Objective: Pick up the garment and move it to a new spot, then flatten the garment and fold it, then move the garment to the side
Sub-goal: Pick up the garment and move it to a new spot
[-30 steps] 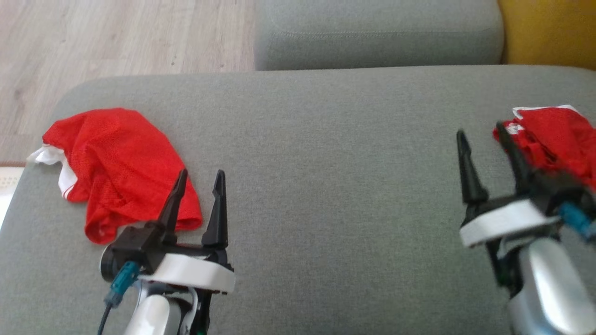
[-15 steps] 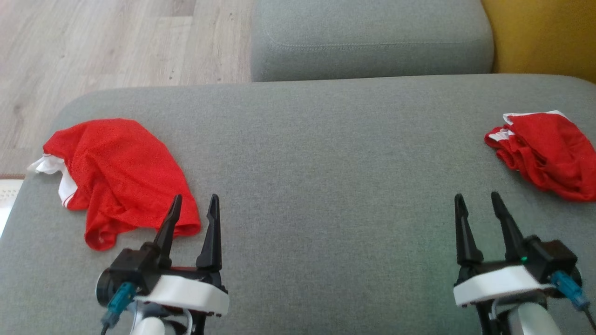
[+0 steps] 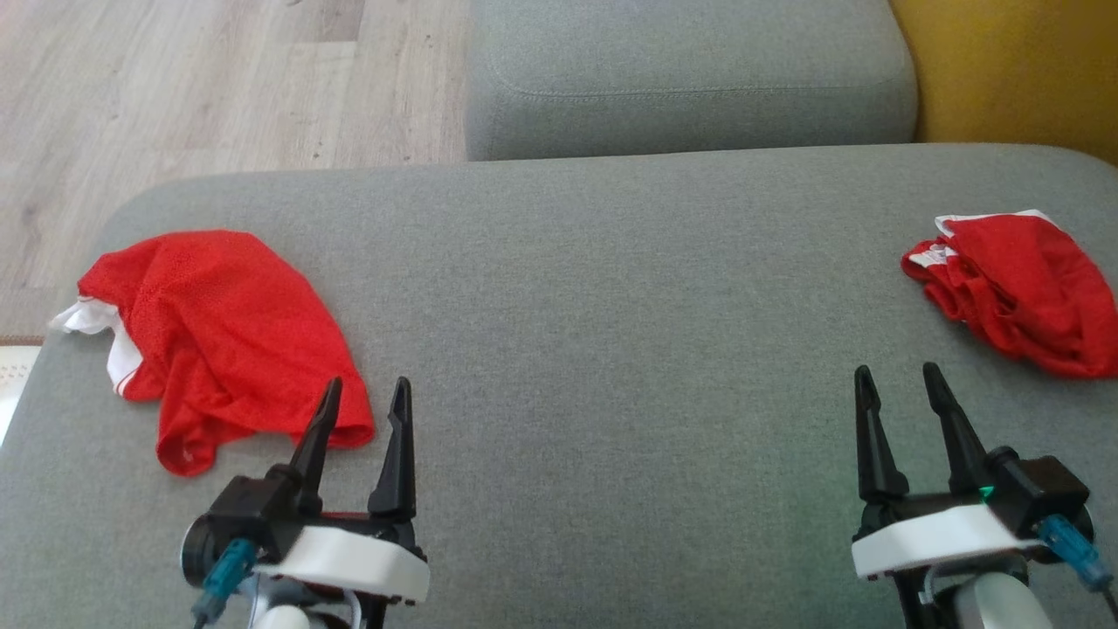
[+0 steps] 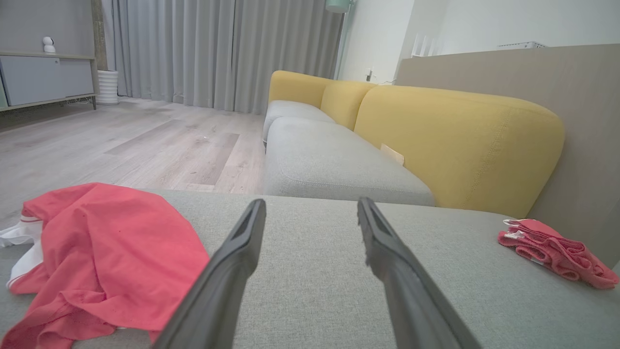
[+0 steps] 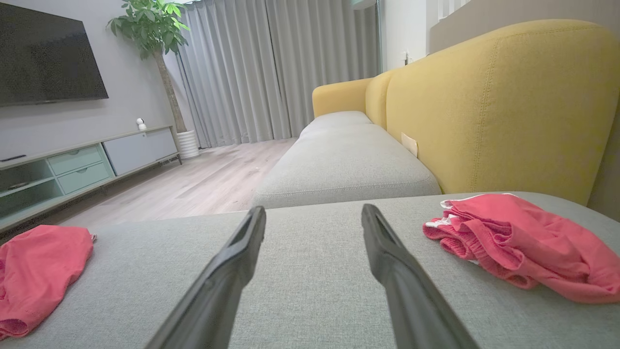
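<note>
Jaws are standing spread and empty on the left gripper [image 3: 368, 384], which is hovering just beside a crumpled red garment [image 3: 218, 323] at the left end of the grey cushion [image 3: 611, 306]. The right gripper [image 3: 898, 371] (equally wide, holding nothing) is hanging near a bunched red garment [image 3: 1022, 293], which is lying at the cushion's far right edge, white trim showing.

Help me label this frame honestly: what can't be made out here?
- Right red garment: head view, far side cut off by the right edge.
- Left red garment: head view, near hem partly behind a finger of the left gripper; folds hide its type.
- White object on the cabinet: left wrist view, too small.
</note>
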Robot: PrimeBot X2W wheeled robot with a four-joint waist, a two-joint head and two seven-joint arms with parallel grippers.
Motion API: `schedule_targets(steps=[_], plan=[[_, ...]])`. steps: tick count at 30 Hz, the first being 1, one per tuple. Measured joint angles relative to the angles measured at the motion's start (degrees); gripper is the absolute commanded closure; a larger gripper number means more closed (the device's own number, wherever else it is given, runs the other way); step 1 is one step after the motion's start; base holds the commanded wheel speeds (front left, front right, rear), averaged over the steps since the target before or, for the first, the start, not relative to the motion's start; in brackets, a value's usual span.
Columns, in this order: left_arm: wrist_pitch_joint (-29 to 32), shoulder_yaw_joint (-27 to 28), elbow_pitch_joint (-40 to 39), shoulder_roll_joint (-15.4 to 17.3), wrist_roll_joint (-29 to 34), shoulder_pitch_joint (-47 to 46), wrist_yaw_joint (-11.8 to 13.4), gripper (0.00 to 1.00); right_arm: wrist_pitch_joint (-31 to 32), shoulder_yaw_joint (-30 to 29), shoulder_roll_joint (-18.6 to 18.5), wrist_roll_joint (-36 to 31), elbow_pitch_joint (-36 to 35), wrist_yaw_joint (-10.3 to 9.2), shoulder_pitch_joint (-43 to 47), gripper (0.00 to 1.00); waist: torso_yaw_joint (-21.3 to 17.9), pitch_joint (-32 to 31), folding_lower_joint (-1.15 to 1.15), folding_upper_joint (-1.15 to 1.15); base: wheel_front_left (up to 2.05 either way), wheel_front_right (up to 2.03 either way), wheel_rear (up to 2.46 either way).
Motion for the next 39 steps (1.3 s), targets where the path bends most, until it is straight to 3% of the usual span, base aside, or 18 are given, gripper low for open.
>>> schedule_targets(steps=[20, 39], plan=[[0.0, -0.57, 0.57, 0.01, 0.37, -0.15, -0.35, 0.0, -0.01, 0.0, 0.02, 0.58, -0.02, 0.0, 1.14, 0.0, 2.52, -0.03, 0.0, 0.0, 0.0, 0.0, 0.0], [0.0, 3.05, 1.51, 0.03, 1.53, -0.69, 0.03, 0.0, -0.15, 6.79, 0.08, 3.52, 2.9, 0.0, 0.86, 0.0, 18.8, 0.06, 0.0, 0.0, 0.0, 0.0, 0.0]])
